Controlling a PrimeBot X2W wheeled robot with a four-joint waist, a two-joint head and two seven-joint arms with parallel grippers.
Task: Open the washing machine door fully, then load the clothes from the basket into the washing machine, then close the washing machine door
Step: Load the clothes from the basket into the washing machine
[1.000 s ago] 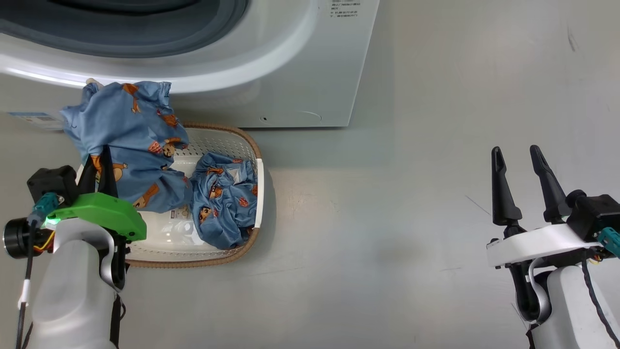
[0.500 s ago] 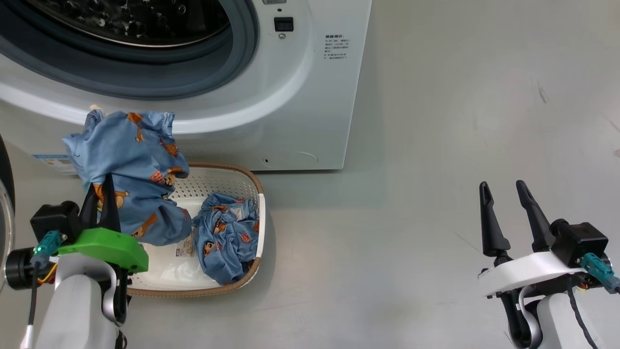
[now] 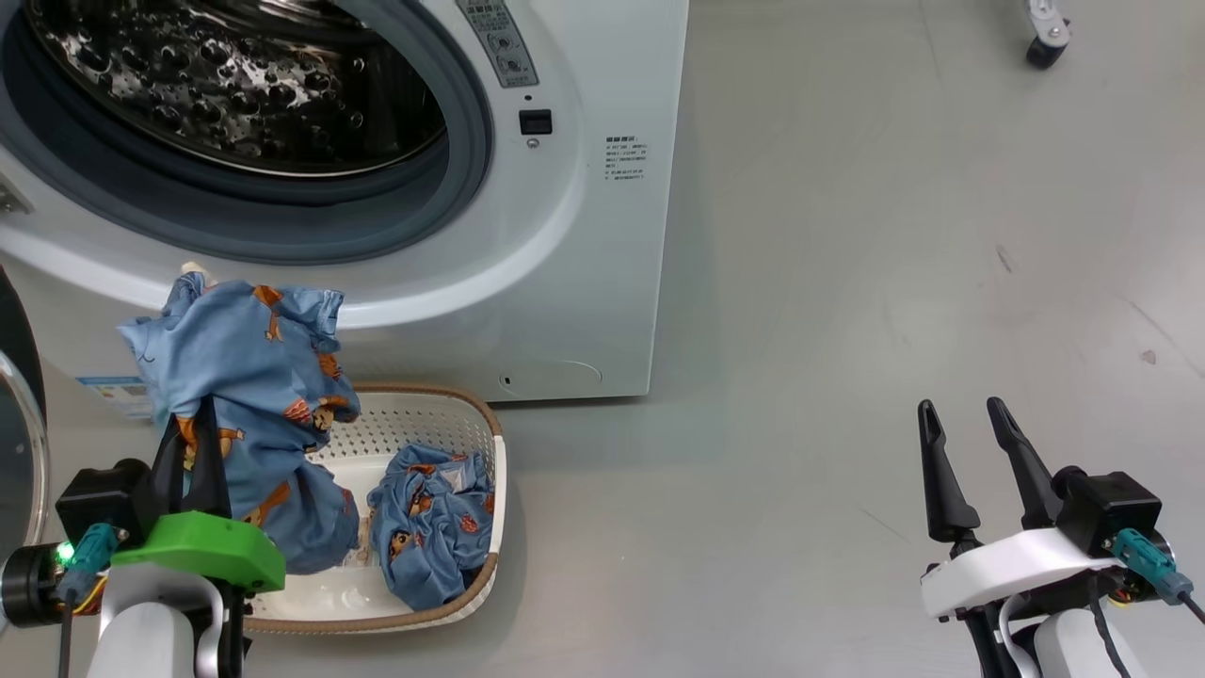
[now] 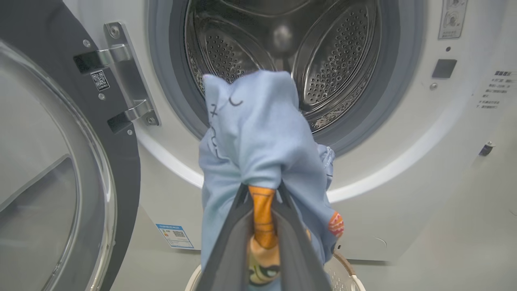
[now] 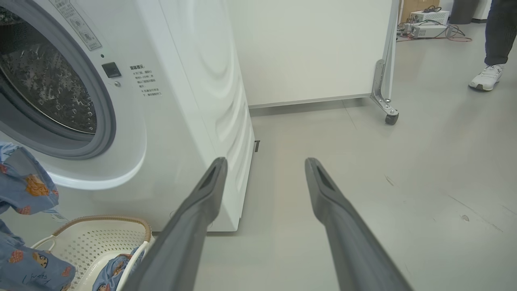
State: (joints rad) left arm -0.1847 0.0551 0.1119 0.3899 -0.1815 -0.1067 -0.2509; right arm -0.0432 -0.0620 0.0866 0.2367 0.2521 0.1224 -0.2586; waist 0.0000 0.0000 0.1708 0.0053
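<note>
- A blue cartoon-print garment (image 3: 249, 377) hangs pinched between the fingers of the left gripper (image 3: 193, 424), raised above the basket (image 3: 442, 400) and just below the drum (image 3: 235, 85) opening.
- A second garment (image 3: 428, 523) lies crumpled in the basket's right part.
- The washing machine (image 3: 584, 235) stands behind the basket, its door (image 4: 52, 161) swung open at the left.
- The right gripper (image 3: 960, 407) hovers over the grey floor (image 3: 847, 282), fingers spread, holding nothing.
</note>
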